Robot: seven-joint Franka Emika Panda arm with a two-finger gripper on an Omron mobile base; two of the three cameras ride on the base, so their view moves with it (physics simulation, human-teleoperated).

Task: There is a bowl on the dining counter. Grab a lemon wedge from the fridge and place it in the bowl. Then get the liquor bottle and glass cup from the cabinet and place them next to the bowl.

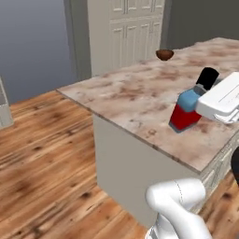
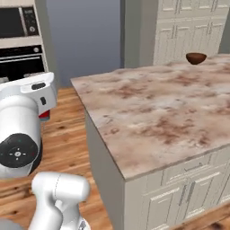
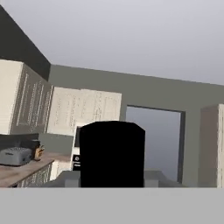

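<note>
Holding the liquor bottle [image 1: 186,112] in our end effector [image 1: 201,103], tilted, cap up and away, we hang above the floor, short of the tabletop's [image 1: 135,95] near edge; the bowl [image 1: 164,54] lies ahead, well apart, near the far edge.

I can read no text, brand or number anywhere around me. The liquor bottle [image 1: 186,112] shows plain red and blue with a black cap, no label. The far-left microwave [image 2: 17,20] has a panel of small buttons too blurred to read, as is the dial on my own arm.
</note>
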